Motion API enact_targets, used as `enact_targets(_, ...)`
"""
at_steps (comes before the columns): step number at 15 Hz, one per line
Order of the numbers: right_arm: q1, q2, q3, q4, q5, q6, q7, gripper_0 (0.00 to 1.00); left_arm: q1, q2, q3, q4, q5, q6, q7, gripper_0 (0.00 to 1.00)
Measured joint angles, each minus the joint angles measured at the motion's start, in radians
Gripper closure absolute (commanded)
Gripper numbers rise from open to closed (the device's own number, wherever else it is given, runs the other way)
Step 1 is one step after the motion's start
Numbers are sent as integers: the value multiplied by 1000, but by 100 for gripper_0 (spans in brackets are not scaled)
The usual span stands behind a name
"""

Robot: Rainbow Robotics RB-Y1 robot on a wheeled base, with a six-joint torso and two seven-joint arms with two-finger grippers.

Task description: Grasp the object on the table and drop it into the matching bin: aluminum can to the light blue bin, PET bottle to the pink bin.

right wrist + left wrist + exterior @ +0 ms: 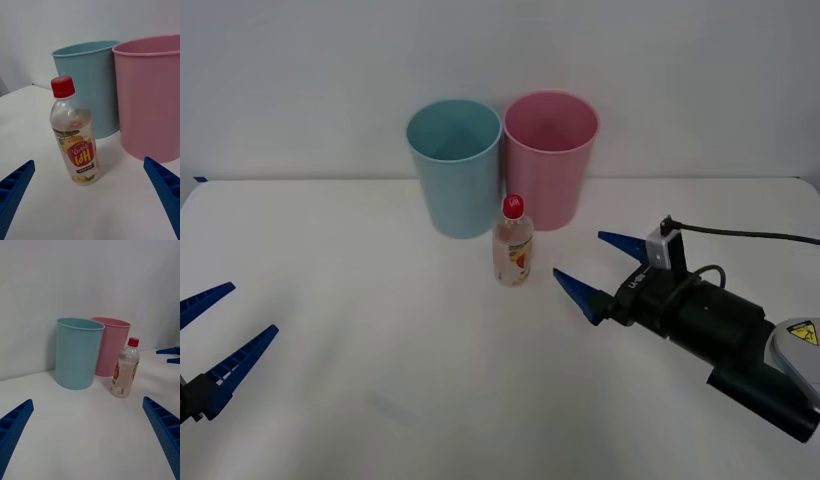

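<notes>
Bottle upright on counter, before blue bin and pink bin | red cap, Korean label print | right gripper near, jaws open | left gripper well apart, jaws open

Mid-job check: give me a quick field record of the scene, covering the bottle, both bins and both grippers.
object: PET bottle, red cap on, upright on the table
bottle position: in front of the gap between the two bins, apart from both
light blue bin: upright, robot's left of the pink one
pink bin: upright, beside the blue one
right gripper: open, low over the table, on the robot's right of the bottle, aimed at it, not touching
left gripper: open, far off at the near left edge
target: pink bin
</notes>
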Motion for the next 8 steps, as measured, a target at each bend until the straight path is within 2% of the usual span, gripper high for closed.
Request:
enact_targets(2, -34, -8, 58, 0, 39, 62, -61, 0, 0, 0, 0, 0, 0, 0, 0, 0)
enact_targets(5, -72, -7, 112, 10, 52, 115, -84, 0, 0, 0, 0, 0, 0, 0, 0, 0)
enact_targets(8, -146, 16, 153, 92, 57, 122, -85, 0, 0, 0, 0, 0, 0, 0, 0, 0)
